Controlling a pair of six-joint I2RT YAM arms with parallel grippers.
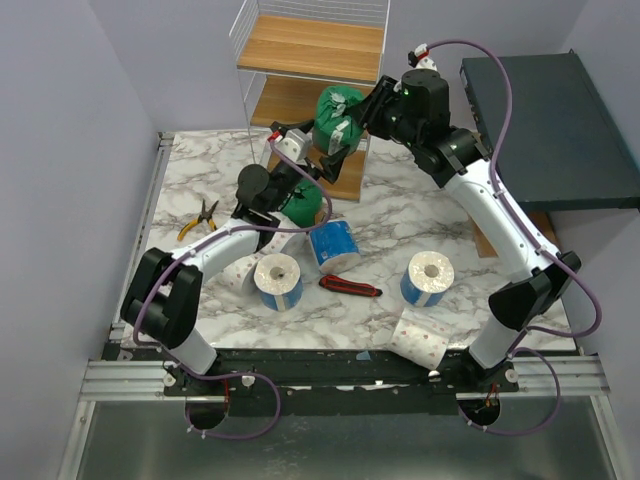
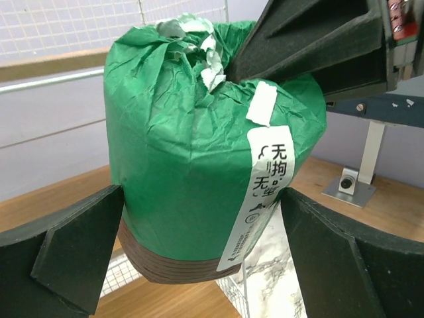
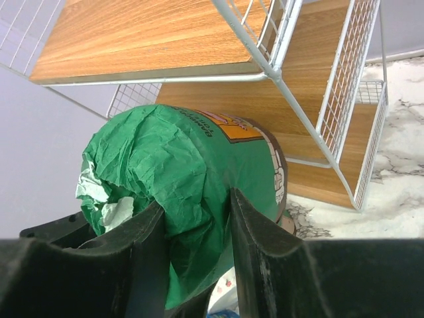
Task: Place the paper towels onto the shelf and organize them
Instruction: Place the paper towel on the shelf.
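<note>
Where the green roll (image 1: 335, 112) (image 2: 192, 152) (image 3: 179, 172) is: off the table (image 1: 400, 215), at the front of the shelf (image 1: 310, 45) (image 3: 146, 40), below the top board and level with the middle one; whether it touches a board cannot be told.
Right gripper (image 1: 350, 125) (image 3: 195, 205): fingers closed on the green roll at its crumpled end, one on each side of the wrapper.
Left gripper (image 1: 300, 150) (image 2: 199, 199): fingers spread wide, one on each side of the same roll near its brown bottom band; contact with the wrapper cannot be told.
Label: a white strip with black print runs down the side of the roll in the left wrist view.
Second green roll (image 1: 303, 205): on the table just in front of the shelf, partly hidden by the left arm.
Tipped blue roll (image 1: 332, 245): lying on its side near the middle of the table.
Left blue roll (image 1: 278, 280): standing on end beside the left arm, hollow core up.
Right blue roll (image 1: 428, 277): standing on end, well apart from the other, near the right arm.
Dotted roll (image 1: 420, 338): lying at the near edge by the right arm's base.
Knife (image 1: 350, 288): flat between the two standing blue rolls.
Pliers (image 1: 200, 218): at the left side of the table.
Dark slab (image 1: 545, 125): raised at the far right.
</note>
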